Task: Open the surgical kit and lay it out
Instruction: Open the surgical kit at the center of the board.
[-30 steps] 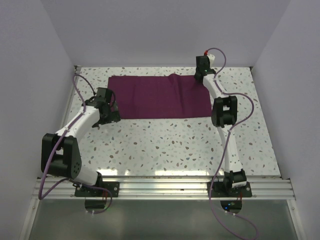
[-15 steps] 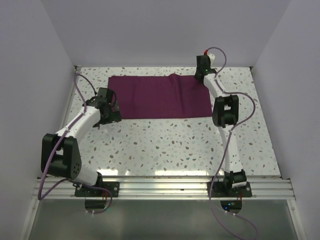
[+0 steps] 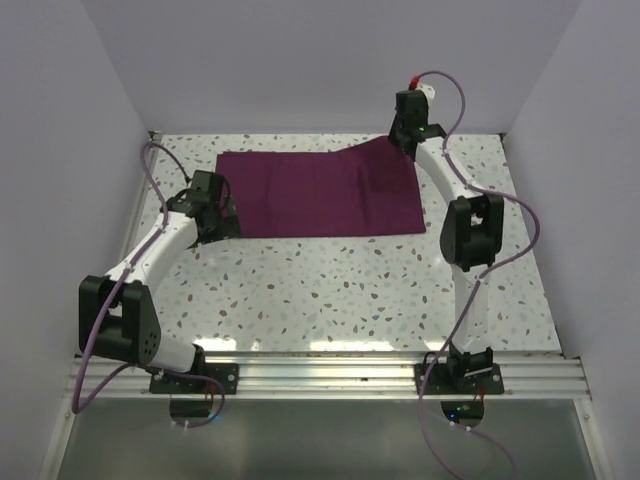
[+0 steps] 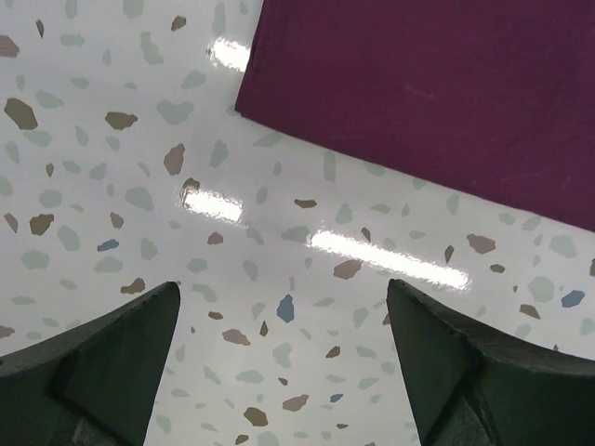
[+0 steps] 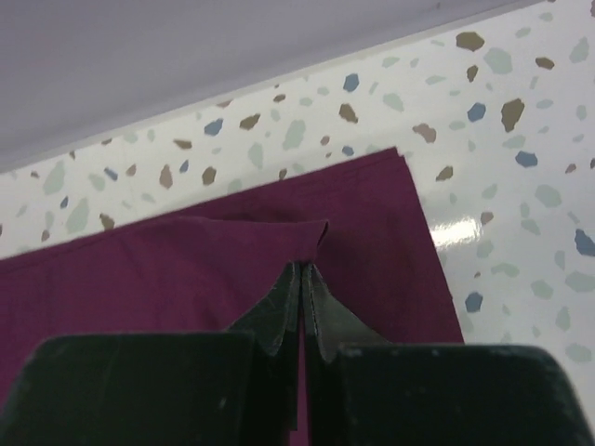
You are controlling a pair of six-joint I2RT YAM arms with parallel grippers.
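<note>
The surgical kit's dark purple-maroon cloth wrap (image 3: 318, 193) lies folded at the back of the terrazzo table. My right gripper (image 3: 403, 142) is shut on the wrap's top layer at its far right corner and holds that flap (image 5: 232, 255) lifted; the jaws stand pressed together on the cloth. My left gripper (image 4: 284, 358) is open and empty, hovering over bare table just off the wrap's near left corner (image 4: 244, 107). In the top view it sits at the wrap's left edge (image 3: 215, 205). The steel tray and instruments are hidden.
Grey walls enclose the table on three sides; the back wall (image 5: 186, 56) is close behind the right gripper. A metal rail (image 3: 320, 375) carries both arm bases along the near edge. Purple cables loop beside each arm.
My right gripper has risen and moved back, lifting the wrap's far right corner with it. The left arm has risen slightly.
</note>
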